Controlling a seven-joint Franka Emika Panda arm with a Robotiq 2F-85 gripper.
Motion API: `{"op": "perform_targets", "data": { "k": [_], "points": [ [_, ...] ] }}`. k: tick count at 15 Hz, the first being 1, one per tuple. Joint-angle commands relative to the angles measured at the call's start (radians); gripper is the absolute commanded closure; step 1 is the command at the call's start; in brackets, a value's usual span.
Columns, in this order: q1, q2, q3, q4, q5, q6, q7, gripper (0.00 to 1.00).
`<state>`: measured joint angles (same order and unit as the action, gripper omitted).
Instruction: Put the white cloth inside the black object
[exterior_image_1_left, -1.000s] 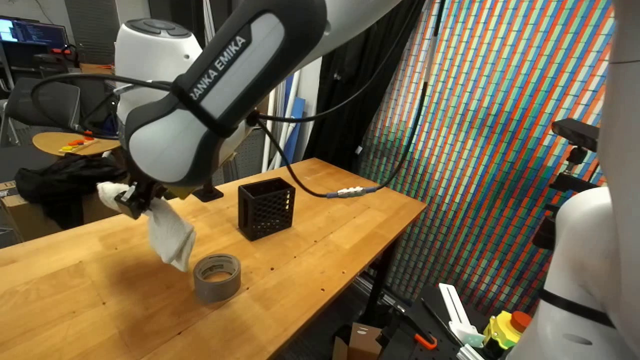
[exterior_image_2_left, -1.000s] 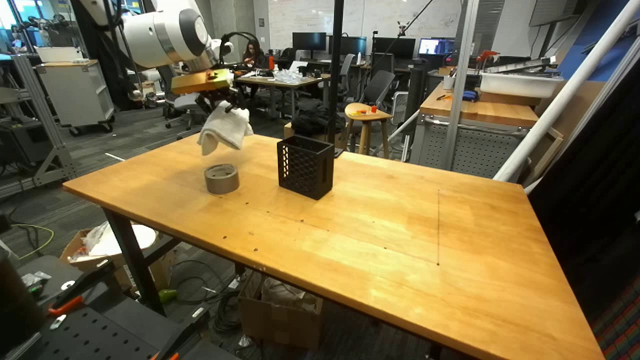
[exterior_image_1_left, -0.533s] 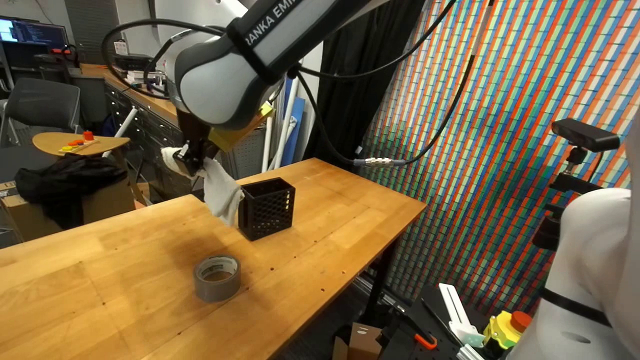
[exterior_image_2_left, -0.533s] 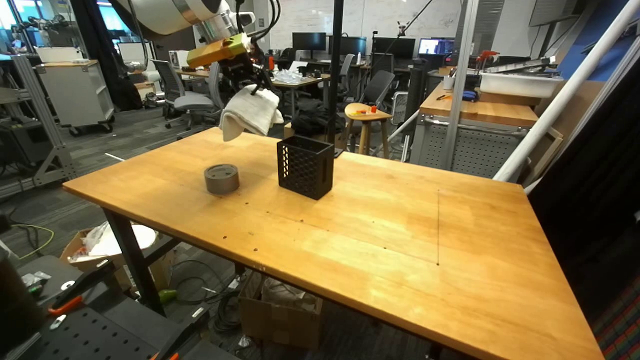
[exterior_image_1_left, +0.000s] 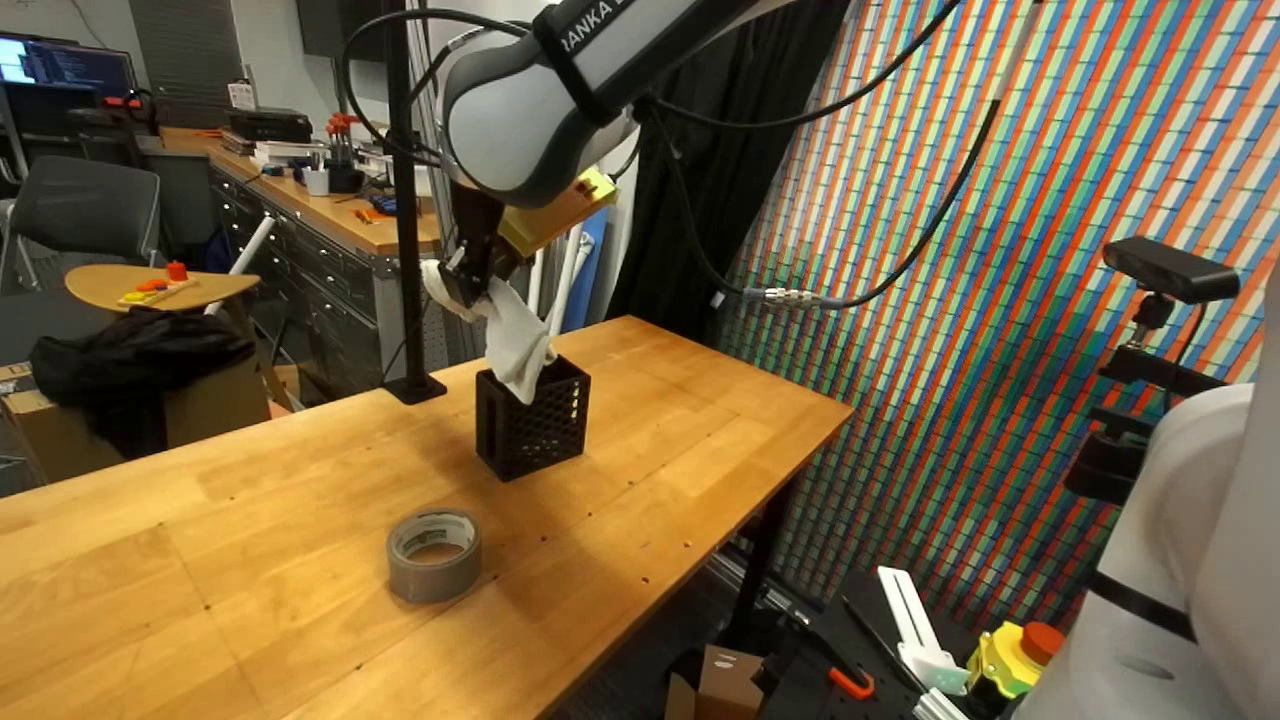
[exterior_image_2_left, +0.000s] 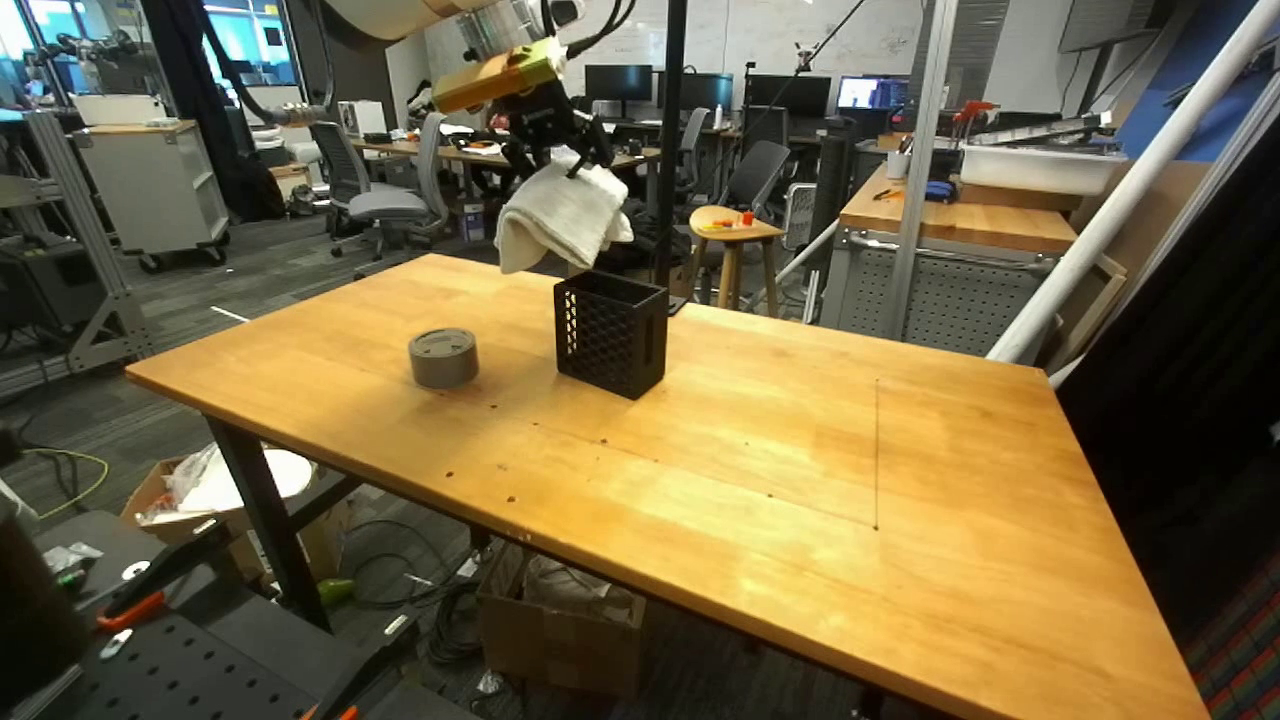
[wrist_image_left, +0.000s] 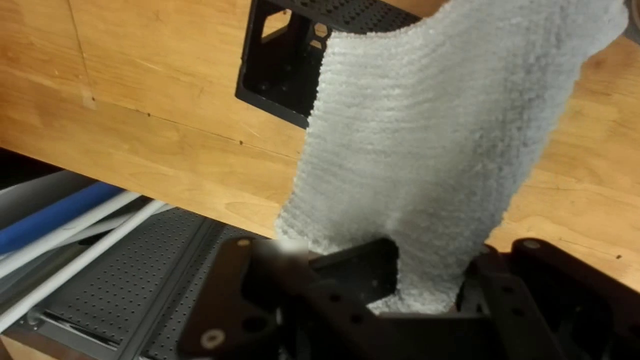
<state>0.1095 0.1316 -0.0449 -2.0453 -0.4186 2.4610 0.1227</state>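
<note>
The white cloth (exterior_image_1_left: 515, 345) hangs from my gripper (exterior_image_1_left: 472, 278) in both exterior views, also as cloth (exterior_image_2_left: 565, 215) and gripper (exterior_image_2_left: 557, 165). In the wrist view my gripper (wrist_image_left: 431, 272) is shut on the cloth (wrist_image_left: 425, 125), with the cloth pinched between the fingers. The black object is an open-topped box with perforated walls (exterior_image_1_left: 540, 435), standing upright on the table (exterior_image_2_left: 612, 345). The cloth's lower end overlaps the box in one exterior picture and hangs just above its rim in another. In the wrist view the cloth hides much of the box (wrist_image_left: 272, 107).
A grey tape roll (exterior_image_1_left: 435, 580) lies on the wooden table (exterior_image_1_left: 250, 540) near the box, also seen as a roll (exterior_image_2_left: 445, 365). A black upright pole (exterior_image_1_left: 405, 200) stands at the table's edge behind the box. The robot's cable (exterior_image_1_left: 690, 240) loops beside the arm.
My gripper has carried the cloth up and across the table, from near the tape roll to the black box. It stays shut on the cloth. The box and tape have not moved.
</note>
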Motion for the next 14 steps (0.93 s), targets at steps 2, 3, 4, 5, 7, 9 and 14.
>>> {"op": "perform_targets", "data": {
  "k": [2,3,4,5,7,9,14],
  "points": [
    [-0.075,0.0,0.009,-0.001,0.126,0.043,-0.091,0.97],
    [-0.086,0.006,0.01,0.0,0.156,0.048,-0.109,0.97],
    [-0.097,0.01,0.011,-0.003,0.192,0.055,-0.131,0.97],
    [-0.108,0.017,0.014,-0.004,0.233,0.056,-0.154,0.97],
    [-0.124,0.03,0.016,-0.003,0.296,0.054,-0.199,0.97],
    [-0.139,0.042,0.017,0.0,0.348,0.039,-0.245,0.97],
    [-0.167,0.079,0.02,0.017,0.426,-0.021,-0.338,0.96]
  ]
}}
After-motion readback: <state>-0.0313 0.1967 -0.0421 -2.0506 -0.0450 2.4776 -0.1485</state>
